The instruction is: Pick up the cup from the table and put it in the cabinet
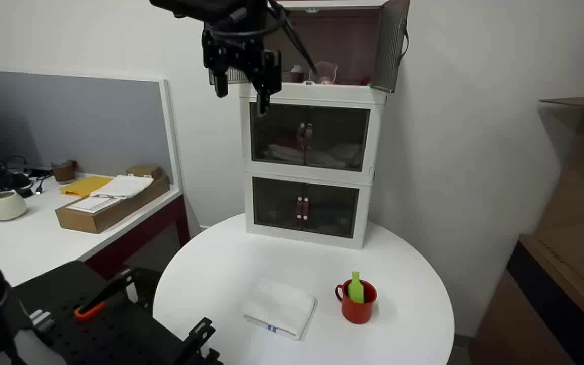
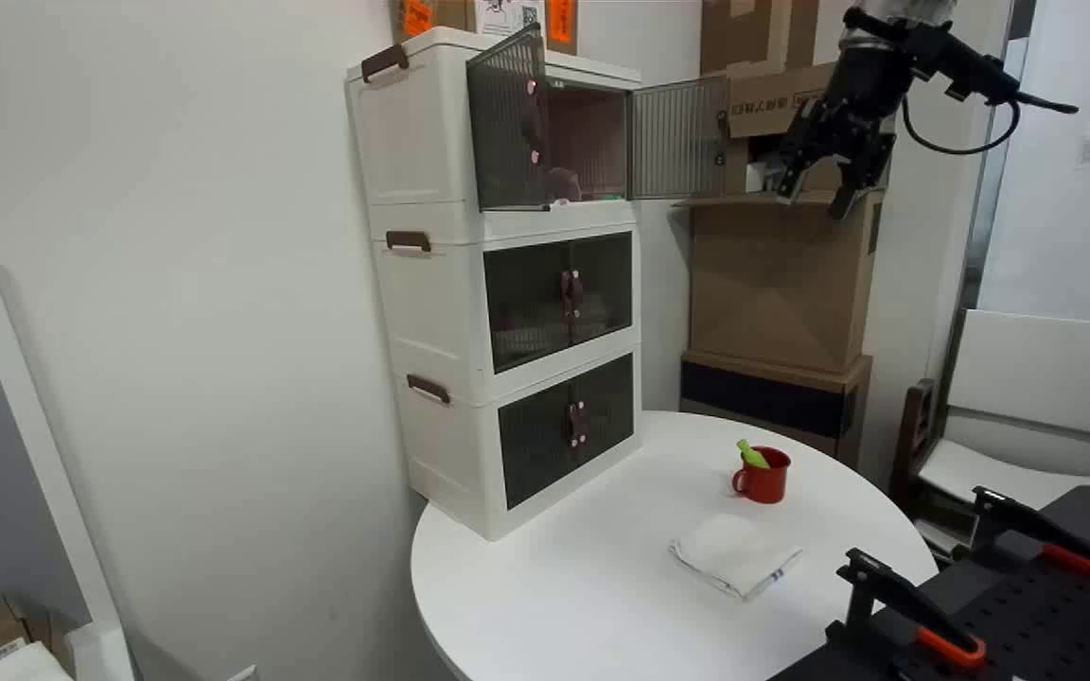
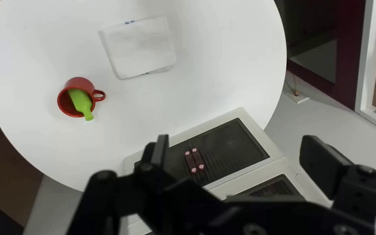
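The red cup [image 1: 357, 310] stands upright on the round white table [image 1: 211, 263], with a green thing sticking out of its top. It also shows in the other exterior view [image 2: 764, 482] and in the wrist view [image 3: 80, 84]. The white tower cabinet [image 1: 309, 173] stands at the table's back edge. Both doors of its top compartment are swung open, with a few small items inside; the two lower compartments are shut. My gripper [image 1: 242, 101] is open and empty, high above the table; it also shows in an exterior view [image 2: 812, 204] and the wrist view [image 3: 235, 140].
A folded white cloth [image 1: 279, 306] lies on the table beside the cup. A black base [image 2: 1075, 567] with clamps adjoins the table's front. Cardboard boxes [image 2: 777, 284] are stacked beside the table. A white desk [image 1: 28, 243] with a grey partition stands on the opposite side.
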`<state>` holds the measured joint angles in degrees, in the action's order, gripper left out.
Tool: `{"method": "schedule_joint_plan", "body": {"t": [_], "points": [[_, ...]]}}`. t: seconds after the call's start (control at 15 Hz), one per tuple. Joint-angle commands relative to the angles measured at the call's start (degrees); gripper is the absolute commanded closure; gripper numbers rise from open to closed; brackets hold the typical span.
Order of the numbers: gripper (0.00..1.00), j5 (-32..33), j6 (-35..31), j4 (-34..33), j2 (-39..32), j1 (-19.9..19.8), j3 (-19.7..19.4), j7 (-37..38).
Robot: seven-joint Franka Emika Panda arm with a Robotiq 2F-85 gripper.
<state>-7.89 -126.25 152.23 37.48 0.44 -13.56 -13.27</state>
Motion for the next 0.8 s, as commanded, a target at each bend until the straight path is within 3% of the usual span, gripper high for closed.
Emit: {"method": "schedule_joint_plan", "body": {"t": [0.0,0.33,0.53,0.73], "points": [[0.0,-0.65,0.25,-0.14,-0.14,-0.91,0.84,-0.5],[0.0,-0.65,0.25,-0.14,-0.14,-0.91,0.84,-0.51],[0.0,-0.73,-10.95,1.5,-3.85,-1.31,-1.08,-3.46],[0.0,-3.71,-21.37,1.35,-12.78,-1.8,-7.72,-6.11]]}}
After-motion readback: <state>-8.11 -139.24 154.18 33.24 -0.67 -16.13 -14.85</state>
